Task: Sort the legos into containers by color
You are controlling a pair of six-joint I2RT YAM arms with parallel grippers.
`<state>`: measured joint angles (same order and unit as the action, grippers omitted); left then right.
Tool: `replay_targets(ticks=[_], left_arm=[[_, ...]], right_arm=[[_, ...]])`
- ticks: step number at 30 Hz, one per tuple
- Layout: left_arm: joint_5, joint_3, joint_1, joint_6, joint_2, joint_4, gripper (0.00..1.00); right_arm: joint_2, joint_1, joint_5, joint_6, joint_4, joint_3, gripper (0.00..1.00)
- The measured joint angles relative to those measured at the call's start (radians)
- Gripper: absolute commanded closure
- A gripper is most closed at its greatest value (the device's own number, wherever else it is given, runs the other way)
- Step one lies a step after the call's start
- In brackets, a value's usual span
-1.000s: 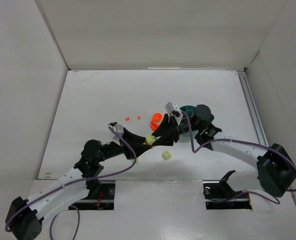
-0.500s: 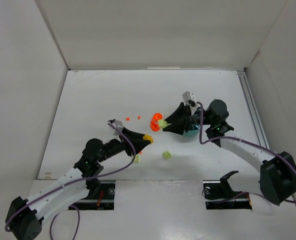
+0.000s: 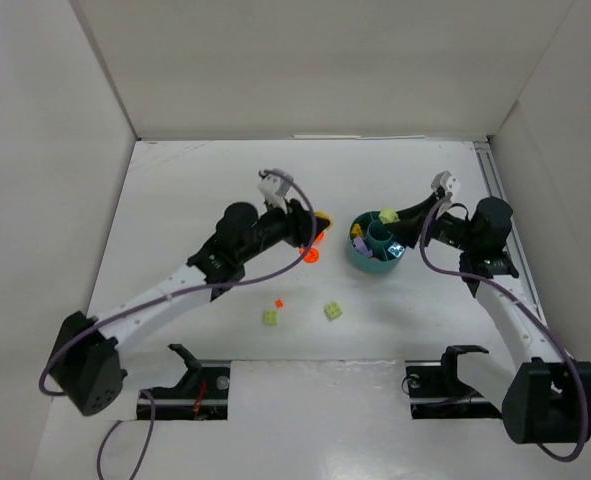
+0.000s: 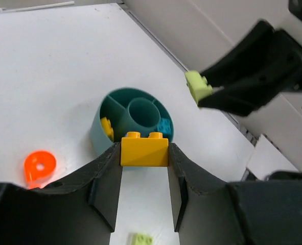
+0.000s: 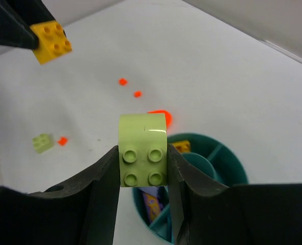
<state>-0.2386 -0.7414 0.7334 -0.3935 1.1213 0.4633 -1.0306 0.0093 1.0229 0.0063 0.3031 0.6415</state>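
Note:
The round teal dish (image 3: 360, 258) stands right of centre. My left gripper (image 3: 320, 222) is just left of it, shut on a yellow-orange brick (image 4: 144, 149), with the dish (image 4: 97, 135) straight ahead. My right gripper (image 3: 387, 217) hovers over the dish, shut on a pale yellow-green brick (image 5: 143, 149). A yellow brick (image 5: 180, 147) and a purple one (image 5: 152, 201) lie in compartments of the dish (image 5: 237, 163). An orange round piece (image 3: 311, 254) lies on the table left of the dish.
Two pale green bricks (image 3: 271, 317) (image 3: 332, 311) and a small red bit (image 3: 279, 301) lie on the table towards the front. Two more red bits (image 5: 122, 81) (image 5: 137, 94) lie left of the dish. White walls close in three sides.
My left gripper carried the yellow-orange brick back and right, up to the dish. My right gripper moved right with the pale green brick, from beside the orange piece to over the dish.

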Motion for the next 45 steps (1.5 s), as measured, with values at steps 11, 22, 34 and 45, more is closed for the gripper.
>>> replay_targets(ticks=[11,22,34,45], left_arm=[[0.061,-0.562,0.0,0.036,0.584,-0.238,1.0],[0.072,-0.777,0.055,0.067,0.828,-0.362,1.0],[0.158,-0.847,0.097,0.097,0.883,-0.427,1.0],[0.206,-0.858,0.116,0.105,0.897,-0.468,0.8]], right_arm=[[0.25,-0.085,-0.508,-0.199,-0.341,0.018,0.71],[0.382,-0.089,-0.885,-0.28,-0.591,0.072,0.71],[0.357,-0.089,-0.951,-0.298,-0.661,0.072,0.71],[0.349,-0.089,-0.956,-0.299,-0.663,0.072,0.68]])
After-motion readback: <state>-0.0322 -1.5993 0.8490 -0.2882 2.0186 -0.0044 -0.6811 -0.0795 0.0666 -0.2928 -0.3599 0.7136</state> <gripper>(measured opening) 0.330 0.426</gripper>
